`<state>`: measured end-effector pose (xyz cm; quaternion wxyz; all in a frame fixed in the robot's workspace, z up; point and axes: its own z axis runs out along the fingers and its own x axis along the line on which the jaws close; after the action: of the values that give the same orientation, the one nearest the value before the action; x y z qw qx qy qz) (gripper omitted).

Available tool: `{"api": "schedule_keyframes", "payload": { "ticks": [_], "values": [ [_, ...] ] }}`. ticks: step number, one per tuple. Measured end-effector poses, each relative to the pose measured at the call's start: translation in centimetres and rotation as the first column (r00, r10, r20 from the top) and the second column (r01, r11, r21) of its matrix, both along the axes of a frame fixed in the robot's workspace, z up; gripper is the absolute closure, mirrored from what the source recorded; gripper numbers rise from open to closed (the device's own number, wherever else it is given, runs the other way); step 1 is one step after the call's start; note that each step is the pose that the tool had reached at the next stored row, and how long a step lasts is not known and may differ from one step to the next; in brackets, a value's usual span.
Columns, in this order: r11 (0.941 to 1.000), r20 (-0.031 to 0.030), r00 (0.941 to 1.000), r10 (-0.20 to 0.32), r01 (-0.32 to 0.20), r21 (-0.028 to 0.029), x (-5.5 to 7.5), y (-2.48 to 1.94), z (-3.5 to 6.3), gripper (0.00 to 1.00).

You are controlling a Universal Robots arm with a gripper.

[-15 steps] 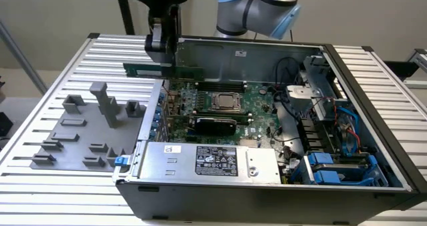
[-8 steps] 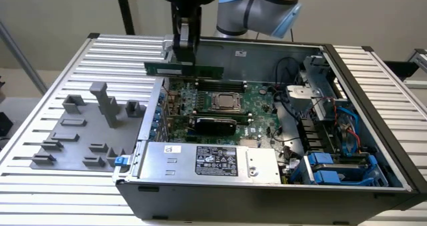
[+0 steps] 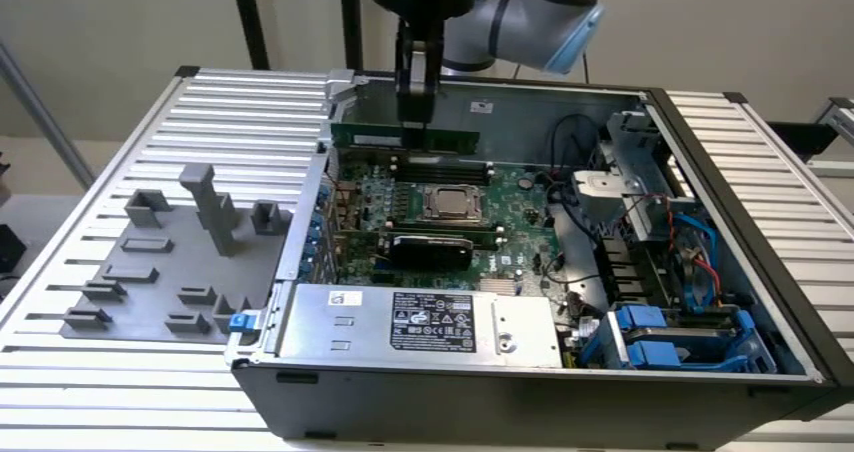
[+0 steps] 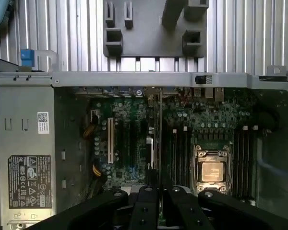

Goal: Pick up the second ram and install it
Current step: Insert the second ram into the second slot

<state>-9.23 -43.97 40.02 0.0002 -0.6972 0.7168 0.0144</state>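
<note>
gripper (image 3: 415, 122) clamps second ram (image 3: 451, 139) — held over mobo (image 3: 518, 200).

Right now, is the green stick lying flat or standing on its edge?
On edge. The pincer grips the ram from above, long side level, over the motherboard.

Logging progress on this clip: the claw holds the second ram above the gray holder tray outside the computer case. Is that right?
Not quite. The claw does hold the second ram, but it is inside the open computer case, above the motherboard, not over the gray holder tray outside it. The exterior view shows this.
</note>
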Motion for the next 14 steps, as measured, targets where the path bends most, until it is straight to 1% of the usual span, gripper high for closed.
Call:
{"api": "schedule_keyframes", "payload": {
  "ticks": [8,14],
  "values": [
    [1.0000,-0.0001,1.0000,0.000,0.000,-0.0001,2.4,2.37,-1.46,1.00],
    [1.0000,0.0000,1.0000,0.000,0.000,-0.0001,3.2,4.45,-2.54,1.00]
  ]
}}
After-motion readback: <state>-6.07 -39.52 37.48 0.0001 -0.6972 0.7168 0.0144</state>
